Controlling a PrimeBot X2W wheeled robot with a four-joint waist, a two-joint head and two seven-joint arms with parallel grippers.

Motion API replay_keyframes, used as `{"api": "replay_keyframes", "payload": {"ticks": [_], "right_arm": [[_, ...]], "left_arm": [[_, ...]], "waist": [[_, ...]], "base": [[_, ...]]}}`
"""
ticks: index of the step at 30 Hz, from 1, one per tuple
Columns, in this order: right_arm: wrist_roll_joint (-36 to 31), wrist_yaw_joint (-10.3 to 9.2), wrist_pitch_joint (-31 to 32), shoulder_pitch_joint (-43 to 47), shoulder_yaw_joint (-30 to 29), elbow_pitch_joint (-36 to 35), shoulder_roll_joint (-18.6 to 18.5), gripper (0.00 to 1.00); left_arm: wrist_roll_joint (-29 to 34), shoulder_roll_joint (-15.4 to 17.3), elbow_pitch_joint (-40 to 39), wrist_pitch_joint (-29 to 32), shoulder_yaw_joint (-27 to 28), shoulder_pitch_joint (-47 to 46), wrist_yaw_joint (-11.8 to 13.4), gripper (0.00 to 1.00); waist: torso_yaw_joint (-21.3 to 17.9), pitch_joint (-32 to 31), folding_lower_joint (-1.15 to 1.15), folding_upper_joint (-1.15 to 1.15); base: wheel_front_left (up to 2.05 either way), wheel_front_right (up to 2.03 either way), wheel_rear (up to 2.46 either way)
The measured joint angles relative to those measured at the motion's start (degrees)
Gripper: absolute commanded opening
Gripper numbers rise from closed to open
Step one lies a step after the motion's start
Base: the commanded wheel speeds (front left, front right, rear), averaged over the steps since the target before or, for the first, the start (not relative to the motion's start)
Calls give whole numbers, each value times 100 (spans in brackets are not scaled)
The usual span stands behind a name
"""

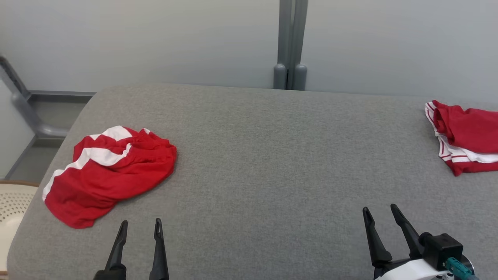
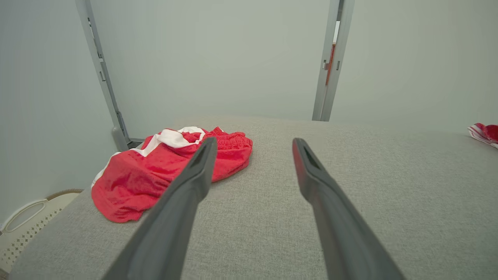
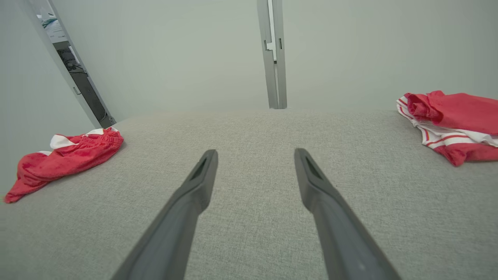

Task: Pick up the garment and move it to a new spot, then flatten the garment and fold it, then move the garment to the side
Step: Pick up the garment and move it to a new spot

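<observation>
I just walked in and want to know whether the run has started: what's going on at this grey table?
Nothing is being handled yet. The left claw and right claw hover open and empty over the near side of the table. A crumpled red and white garment lies on the left, just ahead of the left claw, untouched. A folded red and white pile sits at the far right.

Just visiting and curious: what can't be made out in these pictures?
- Red-and-white pile: the head view's right edge cuts it off; how many pieces, unclear.
- Crumpled red garment: its own folds hide its shape; in the left wrist view a finger covers part.
- Pale perforated object: cut by the head view's left edge, partly behind the table.
</observation>
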Motion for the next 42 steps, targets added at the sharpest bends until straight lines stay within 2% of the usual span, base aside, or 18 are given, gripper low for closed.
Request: {"api": "replay_keyframes", "payload": {"ticks": [12, 21, 32, 42], "right_arm": [[9, -1, 0, 49, 90, 15, 15, 100], [18, -1, 0, 70, 148, 33, 49, 100], [19, -1, 0, 103, 154, 36, 70, 100], [19, -1, 0, 86, 199, -7, 45, 100]], "left_arm": [[16, 0, -36, 0, 51, 93, 10, 100], [67, 1, -46, 0, 132, 132, -40, 100], [100, 1, -56, 0, 140, 150, -54, 100], [113, 1, -94, 0, 169, 131, -64, 100]], "waist": [[868, -68, 0, 0], [1312, -114, 0, 0], [1533, -106, 0, 0], [1531, 101, 0, 0]], "base": [[0, 0, 0], [0, 0, 0], [0, 0, 0], [0, 0, 0]]}}
